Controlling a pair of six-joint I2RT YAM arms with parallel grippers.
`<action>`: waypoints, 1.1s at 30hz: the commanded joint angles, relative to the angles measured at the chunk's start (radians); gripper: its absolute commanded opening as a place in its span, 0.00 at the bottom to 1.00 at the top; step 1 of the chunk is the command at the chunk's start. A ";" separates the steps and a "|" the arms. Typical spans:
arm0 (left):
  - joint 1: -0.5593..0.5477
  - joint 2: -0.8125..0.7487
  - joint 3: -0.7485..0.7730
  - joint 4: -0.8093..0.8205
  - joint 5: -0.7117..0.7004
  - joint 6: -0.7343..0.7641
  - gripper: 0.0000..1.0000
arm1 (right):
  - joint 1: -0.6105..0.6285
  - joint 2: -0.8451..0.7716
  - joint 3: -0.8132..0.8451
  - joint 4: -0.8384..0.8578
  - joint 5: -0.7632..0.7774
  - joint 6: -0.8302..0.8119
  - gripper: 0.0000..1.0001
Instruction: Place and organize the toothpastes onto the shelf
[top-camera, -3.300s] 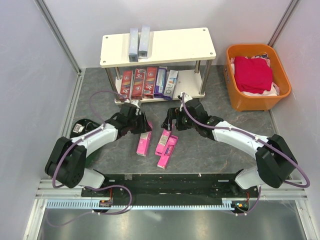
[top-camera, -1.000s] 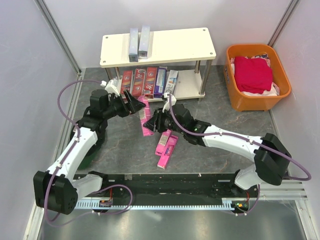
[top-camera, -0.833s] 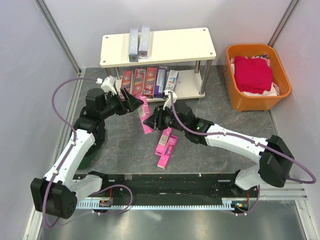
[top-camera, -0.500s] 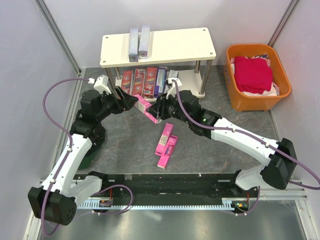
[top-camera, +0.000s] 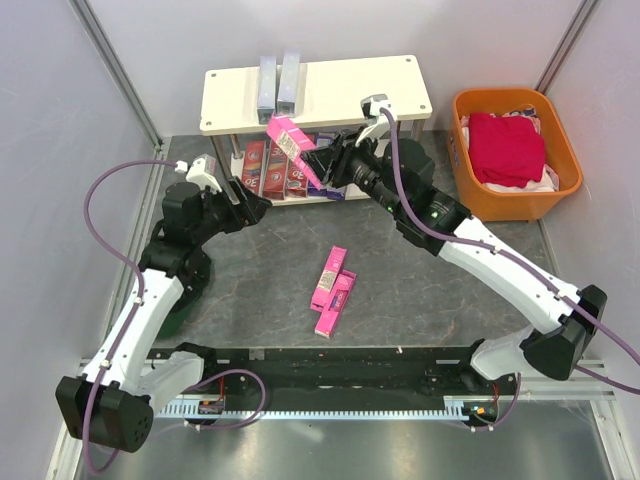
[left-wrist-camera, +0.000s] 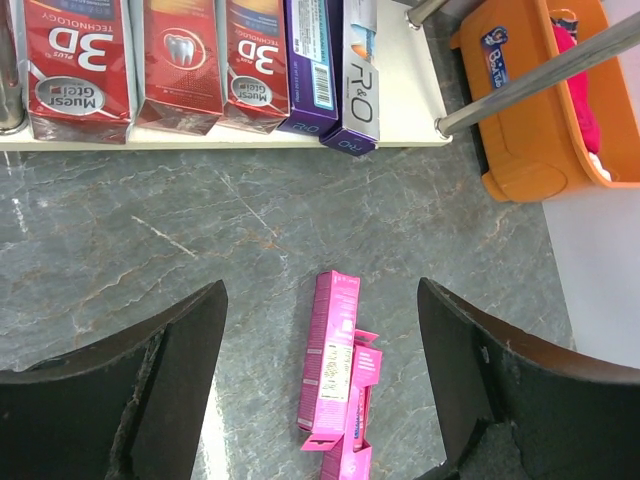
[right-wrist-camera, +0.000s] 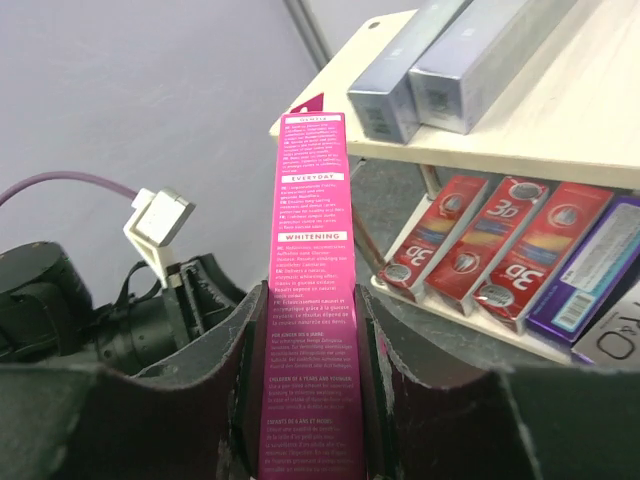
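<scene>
My right gripper (top-camera: 322, 168) (right-wrist-camera: 307, 300) is shut on a bright pink toothpaste carton (top-camera: 291, 145) (right-wrist-camera: 311, 200), held tilted in the air at the front edge of the shelf's (top-camera: 350, 95) top board. Two silver-grey cartons (top-camera: 278, 86) (right-wrist-camera: 440, 60) lie on that board. Red cartons (left-wrist-camera: 180, 55) (right-wrist-camera: 490, 250), a purple one (left-wrist-camera: 312, 60) and a white one (left-wrist-camera: 360, 75) stand on the lower tier. Two more pink cartons (top-camera: 332, 290) (left-wrist-camera: 335, 365) lie overlapping on the floor. My left gripper (top-camera: 252, 207) (left-wrist-camera: 320, 295) hangs open and empty, left of the shelf.
An orange basket (top-camera: 478, 205) (left-wrist-camera: 525, 150) holding red cloth stands right of the shelf. Grey walls close in both sides. The shelf's metal legs (top-camera: 406, 152) stand beside my right arm.
My left gripper has lifted the pink carton from the floor and passed it to my right gripper, which has brought it up to the front of the shelf's top board. The left gripper has drawn back to the left, apart from it.
</scene>
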 joint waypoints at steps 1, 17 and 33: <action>0.006 -0.014 0.019 0.000 -0.017 0.044 0.84 | -0.040 0.006 0.075 0.087 0.055 -0.035 0.19; 0.006 0.004 -0.024 0.019 0.010 0.025 0.83 | -0.160 0.412 0.550 0.084 0.236 0.057 0.20; 0.006 -0.006 -0.056 0.039 0.058 -0.002 0.82 | -0.175 0.623 0.754 0.015 0.287 0.155 0.29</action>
